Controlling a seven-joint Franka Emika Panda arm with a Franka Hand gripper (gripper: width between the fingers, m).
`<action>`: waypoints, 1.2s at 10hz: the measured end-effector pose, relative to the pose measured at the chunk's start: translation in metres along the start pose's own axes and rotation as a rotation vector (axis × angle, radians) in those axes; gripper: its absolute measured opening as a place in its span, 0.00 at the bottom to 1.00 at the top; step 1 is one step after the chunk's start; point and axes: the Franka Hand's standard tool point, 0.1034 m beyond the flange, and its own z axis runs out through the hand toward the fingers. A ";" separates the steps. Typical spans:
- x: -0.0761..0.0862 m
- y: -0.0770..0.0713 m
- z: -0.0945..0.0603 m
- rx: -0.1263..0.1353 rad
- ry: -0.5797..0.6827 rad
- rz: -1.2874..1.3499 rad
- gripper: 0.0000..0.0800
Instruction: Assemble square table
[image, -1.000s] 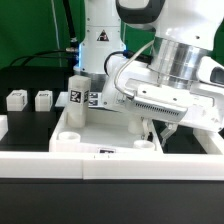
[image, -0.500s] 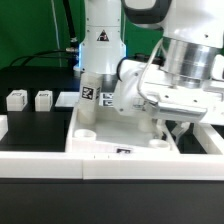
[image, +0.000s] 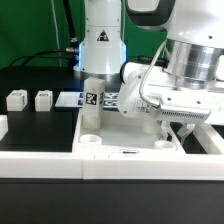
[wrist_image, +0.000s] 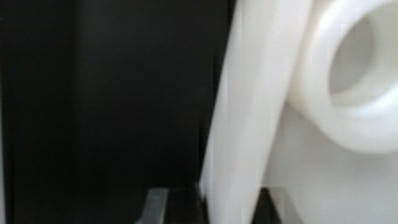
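Pinching the raised rim of the square tabletop (image: 120, 128) with the gripper (image: 168, 129) clenched, beside a round corner socket (wrist_image: 365, 90).

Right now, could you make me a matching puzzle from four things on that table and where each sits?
1 tabletop
2 lone leg
3 two loose legs
4 marker board

A beyond the tabletop's far edge, tags up
B lying flat, round sockets up
C upright at a tabletop corner
D on the black table, the exterior view's left

Pairs: 1-B, 2-C, 3-D, 4-A
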 end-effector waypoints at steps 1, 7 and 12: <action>0.000 0.000 0.000 0.000 0.000 0.014 0.10; -0.006 0.034 -0.004 0.008 -0.024 0.164 0.10; -0.008 0.033 -0.005 0.068 0.021 0.216 0.10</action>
